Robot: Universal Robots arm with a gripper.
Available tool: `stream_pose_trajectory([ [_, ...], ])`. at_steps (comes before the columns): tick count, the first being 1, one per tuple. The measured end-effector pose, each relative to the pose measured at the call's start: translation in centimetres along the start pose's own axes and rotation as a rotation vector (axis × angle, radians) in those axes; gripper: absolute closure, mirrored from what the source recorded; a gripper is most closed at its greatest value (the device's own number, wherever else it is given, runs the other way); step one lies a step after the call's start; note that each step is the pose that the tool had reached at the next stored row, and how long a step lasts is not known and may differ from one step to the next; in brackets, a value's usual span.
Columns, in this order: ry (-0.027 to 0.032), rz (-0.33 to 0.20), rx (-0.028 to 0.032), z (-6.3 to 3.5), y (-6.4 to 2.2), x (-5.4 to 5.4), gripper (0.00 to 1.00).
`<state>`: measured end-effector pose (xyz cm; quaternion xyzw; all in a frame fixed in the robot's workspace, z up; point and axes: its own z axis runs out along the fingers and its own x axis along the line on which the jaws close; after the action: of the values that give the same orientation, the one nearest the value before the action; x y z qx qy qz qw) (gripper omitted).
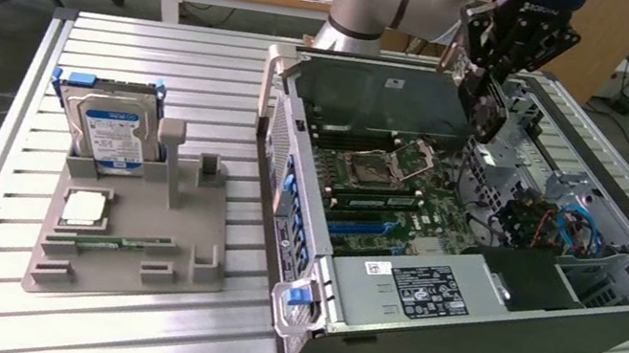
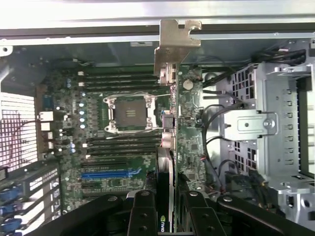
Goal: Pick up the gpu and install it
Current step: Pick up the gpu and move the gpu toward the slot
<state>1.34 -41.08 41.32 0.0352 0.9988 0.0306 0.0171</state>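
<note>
the gripper (image 2: pixel 165 199) is clamping the gpu (image 2: pixel 166 142) by its flat sides, so the card is hanging edge-on above the motherboard (image 2: pixel 123 162). its pale bracket (image 2: pixel 174 44) is pointing past the motherboard to the case wall (image 2: pixel 98 49), probably to meet the rear opening.

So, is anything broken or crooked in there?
Nothing looks broken or spilled. The gpu is clamped edge-on in the gripper, up above the motherboard and not plugged into any slot yet. The computer case lies on its side with its panel off, but that looks deliberate.
</note>
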Motion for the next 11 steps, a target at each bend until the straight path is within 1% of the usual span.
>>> stream_pose_trajectory([
  [9,0.0009,0.0,0.0,0.1,0.19,-2.8,0.74],
  [11,0.0009,0.0,0.0,0.12,0.23,-3.3,0.74],
])
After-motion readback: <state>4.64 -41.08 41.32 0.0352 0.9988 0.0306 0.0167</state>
